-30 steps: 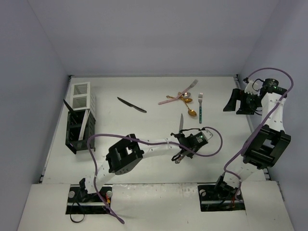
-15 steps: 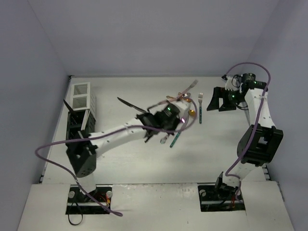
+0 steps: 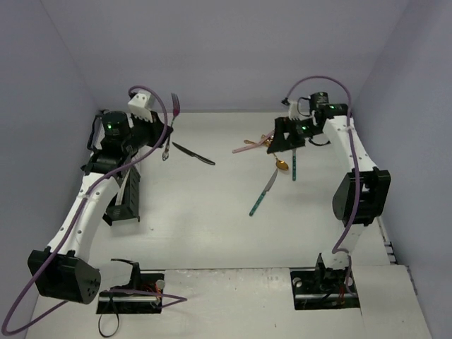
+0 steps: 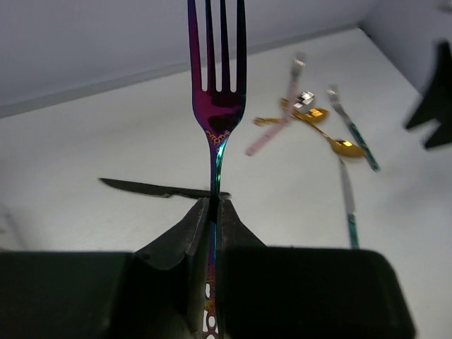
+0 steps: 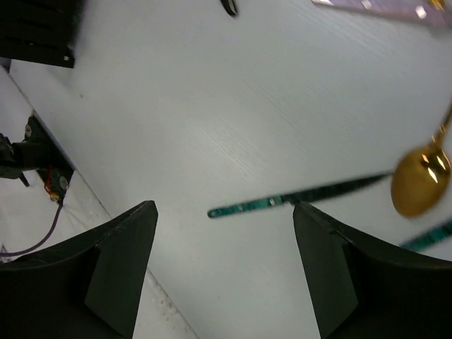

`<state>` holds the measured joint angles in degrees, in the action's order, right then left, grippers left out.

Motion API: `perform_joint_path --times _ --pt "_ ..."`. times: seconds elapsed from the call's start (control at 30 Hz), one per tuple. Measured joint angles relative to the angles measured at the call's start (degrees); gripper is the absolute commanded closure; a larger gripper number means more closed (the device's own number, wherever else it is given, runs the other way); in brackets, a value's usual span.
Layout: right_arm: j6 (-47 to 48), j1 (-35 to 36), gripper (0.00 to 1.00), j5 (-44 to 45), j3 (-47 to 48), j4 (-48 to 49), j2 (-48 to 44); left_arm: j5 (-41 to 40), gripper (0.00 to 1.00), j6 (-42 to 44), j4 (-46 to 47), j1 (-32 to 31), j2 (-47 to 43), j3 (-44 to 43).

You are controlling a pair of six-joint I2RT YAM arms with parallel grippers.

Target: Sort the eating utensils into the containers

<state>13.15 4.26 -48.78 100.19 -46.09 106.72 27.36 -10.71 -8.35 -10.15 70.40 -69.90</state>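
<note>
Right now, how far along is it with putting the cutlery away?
Done: unclear, the left arm covers much of the black caddy. In hand: the left gripper clamps a purple fork near it. Left on the table: black knife, teal knife, gold spoon, teal fork, pink fork. The right gripper is open.

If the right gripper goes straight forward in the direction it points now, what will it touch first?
Probably bare table, beyond the teal-handled knife, lying on the table crosswise between the open fingers of the right gripper. Depth is unclear, so it might reach the knife instead.
</note>
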Motion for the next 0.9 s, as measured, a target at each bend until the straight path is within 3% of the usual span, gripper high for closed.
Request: perform_joint_path --times 0.27,0.5,0.67,0.9 --pt "-6.5 19.4 0.22 -3.9 15.7 6.6 5.2 13.8 1.00 -4.1 3.3 -2.4 -3.4 8.7" --pt "-8.5 23.5 0.22 -4.3 18.7 8.2 8.7 14.6 1.00 -4.0 3.9 -1.7 -7.2 9.4" --pt "-8.4 23.3 0.21 -3.0 15.1 8.6 8.6 9.9 1.00 0.7 9.3 5.8 -7.8 8.5" --pt "-7.3 23.2 0.20 0.0 12.1 8.6 8.4 7.3 1.00 1.0 20.8 21.2 8.0 -3.7"
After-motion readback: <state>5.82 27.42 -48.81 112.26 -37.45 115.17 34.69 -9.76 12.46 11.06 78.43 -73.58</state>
